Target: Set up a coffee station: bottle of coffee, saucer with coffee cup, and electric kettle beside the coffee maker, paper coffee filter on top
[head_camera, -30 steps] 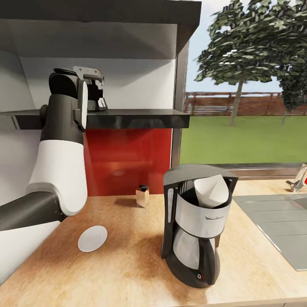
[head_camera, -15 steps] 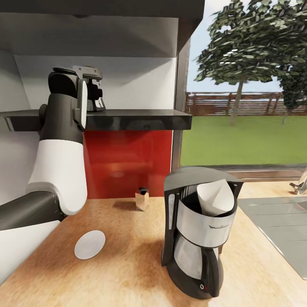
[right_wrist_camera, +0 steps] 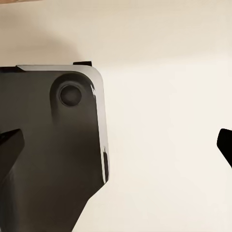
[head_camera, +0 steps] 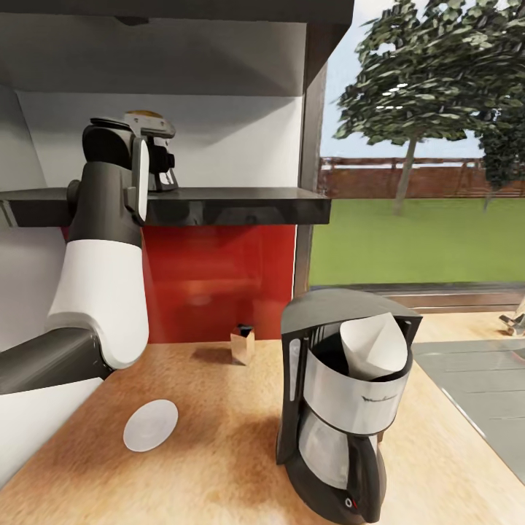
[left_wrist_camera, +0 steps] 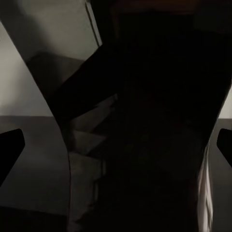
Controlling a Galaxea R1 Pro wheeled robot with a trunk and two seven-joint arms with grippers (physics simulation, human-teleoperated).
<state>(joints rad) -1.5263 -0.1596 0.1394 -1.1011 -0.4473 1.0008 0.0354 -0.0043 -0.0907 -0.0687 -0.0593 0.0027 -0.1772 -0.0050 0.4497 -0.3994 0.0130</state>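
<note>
Reaching onto the kitchen shelf (head_camera: 233, 205) for the bottle of coffee looks like the step in hand, and doing it well means settling the fingers squarely on the bottle before lifting, then drawing it straight out over the shelf edge so it does not tip. The left hand (head_camera: 162, 159) is raised to shelf height at the shelf's left part, and a small tan cap at its top may be the bottle; whether the hand is closed on anything I cannot tell, since the left wrist view is nearly black. The right hand (right_wrist_camera: 116, 145) has its fingertips spread apart over a pale surface. On the tabletop (head_camera: 219, 452), the coffee maker (head_camera: 346, 408) already carries the paper coffee filter (head_camera: 375, 346), and the saucer (head_camera: 151, 425) lies well to its left.
</note>
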